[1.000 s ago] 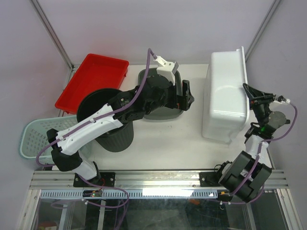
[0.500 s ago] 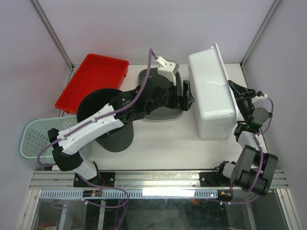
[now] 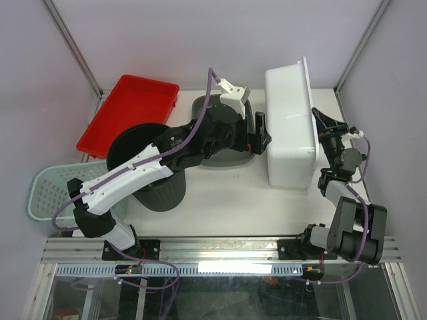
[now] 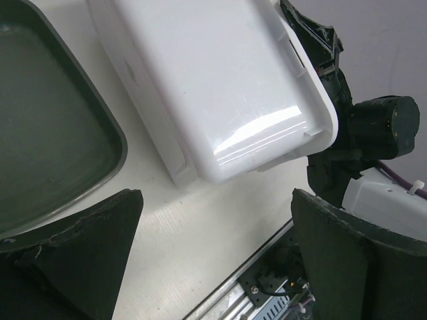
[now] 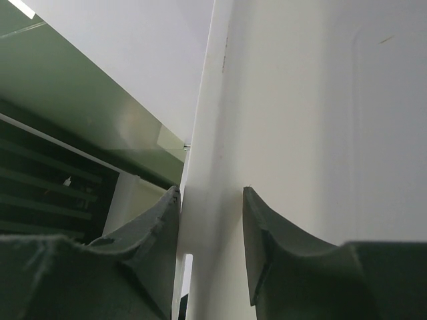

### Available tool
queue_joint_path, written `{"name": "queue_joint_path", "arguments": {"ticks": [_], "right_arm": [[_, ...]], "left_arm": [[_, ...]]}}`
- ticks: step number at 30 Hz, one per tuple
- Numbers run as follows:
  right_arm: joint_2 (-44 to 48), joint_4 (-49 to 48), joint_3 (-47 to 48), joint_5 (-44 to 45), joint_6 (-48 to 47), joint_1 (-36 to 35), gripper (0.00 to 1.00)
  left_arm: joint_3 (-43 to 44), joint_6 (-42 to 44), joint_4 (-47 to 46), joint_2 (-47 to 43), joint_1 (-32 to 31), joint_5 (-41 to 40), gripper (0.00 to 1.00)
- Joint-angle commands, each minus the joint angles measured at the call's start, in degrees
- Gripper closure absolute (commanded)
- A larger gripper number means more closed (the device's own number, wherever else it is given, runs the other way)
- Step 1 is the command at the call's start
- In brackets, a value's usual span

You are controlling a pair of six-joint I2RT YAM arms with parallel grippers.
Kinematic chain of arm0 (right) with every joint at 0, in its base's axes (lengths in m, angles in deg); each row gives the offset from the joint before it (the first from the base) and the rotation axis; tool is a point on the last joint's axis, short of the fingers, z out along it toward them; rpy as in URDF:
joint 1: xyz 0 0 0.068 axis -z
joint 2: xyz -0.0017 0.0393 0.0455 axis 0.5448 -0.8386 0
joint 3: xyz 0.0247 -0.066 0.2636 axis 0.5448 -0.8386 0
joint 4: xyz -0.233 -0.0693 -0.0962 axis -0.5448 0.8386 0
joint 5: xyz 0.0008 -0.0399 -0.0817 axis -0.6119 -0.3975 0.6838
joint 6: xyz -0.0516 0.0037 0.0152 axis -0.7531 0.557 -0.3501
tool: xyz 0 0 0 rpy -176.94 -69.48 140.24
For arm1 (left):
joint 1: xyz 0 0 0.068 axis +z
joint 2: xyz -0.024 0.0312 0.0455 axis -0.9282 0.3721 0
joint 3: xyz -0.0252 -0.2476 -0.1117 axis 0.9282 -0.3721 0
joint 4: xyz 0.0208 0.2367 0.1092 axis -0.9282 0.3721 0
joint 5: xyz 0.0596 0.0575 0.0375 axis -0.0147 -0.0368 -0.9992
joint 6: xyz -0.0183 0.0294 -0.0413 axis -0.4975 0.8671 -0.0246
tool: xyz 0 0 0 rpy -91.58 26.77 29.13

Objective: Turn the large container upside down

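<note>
Container (image 3: 290,127) on edge, wrist view shows right jaws pinching rim, left jaws spread

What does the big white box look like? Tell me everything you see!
The large white container is smooth, glossy plastic, rectangular with rounded corners and a flat lip around its opening. It stands tipped on one long side on the table, base facing left, opening facing right. The right gripper pinches its lip.

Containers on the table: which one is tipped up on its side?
The large white container, standing on edge with the right gripper clamped on its rim. The red tray, black bucket and green basket sit open side up.
</note>
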Motion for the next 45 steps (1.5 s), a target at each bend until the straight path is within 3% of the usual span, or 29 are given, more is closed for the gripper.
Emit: {"name": "queue_joint_path", "arguments": {"ticks": [1, 8, 15, 21, 30, 31, 32, 36, 37, 38, 42, 45], "right_arm": [[0.72, -2.29, 0.72, 5.02, 11.61, -2.89, 1.00], [0.81, -1.28, -0.63, 5.82, 10.22, -4.24, 1.00], [2.85, 1.88, -2.86, 0.72, 6.67, -0.62, 1.00], [8.93, 16.76, 0.21, -5.35, -1.29, 5.32, 0.94], [12.95, 33.87, 7.15, -5.35, -1.29, 8.93, 0.94], [13.27, 35.85, 8.03, -13.45, -17.23, 8.97, 0.60], [13.71, 38.42, 8.97, -14.60, -20.16, 8.97, 0.53], [15.48, 51.48, 14.57, -14.60, -20.16, 9.08, 0.53], [16.01, 54.88, 16.11, -16.86, -36.78, 9.08, 0.32], [16.49, 58.97, 17.86, -16.84, -42.19, 9.11, 0.28], [17.47, 79.38, 26.30, -12.83, -60.07, 9.12, 0.20], [17.47, 88.93, 31.65, -9.18, -70.75, 9.06, 0.18]], "left_arm": [[2.13, -0.48, -2.64, -0.04, 0.24, 0.97, 0.01], [0.54, -0.78, -2.66, -1.17, 0.22, 0.79, 0.01], [-1.08, -1.48, -3.89, 1.42, 0.22, 3.27, 0.01], [1.80, -1.43, -4.76, 9.25, 0.40, 6.48, 0.01], [4.86, -0.73, -6.53, 17.71, 0.62, 10.42, 0.01], [4.89, -0.67, -6.57, 18.02, 0.66, 10.54, 0.01], [4.89, -0.71, -6.61, 18.21, 0.66, 10.60, 0.01], [4.37, -0.57, -6.62, 18.35, 0.83, 10.82, 0.01], [4.24, -0.61, -6.68, 18.37, 0.84, 10.87, 0.01], [4.15, -0.61, -6.70, 18.37, 0.84, 10.88, 0.01], [3.84, -0.37, -7.02, 18.54, 0.92, 11.39, 0.01], [3.62, 0.16, -7.58, 18.81, 0.93, 12.25, 0.01]]}}
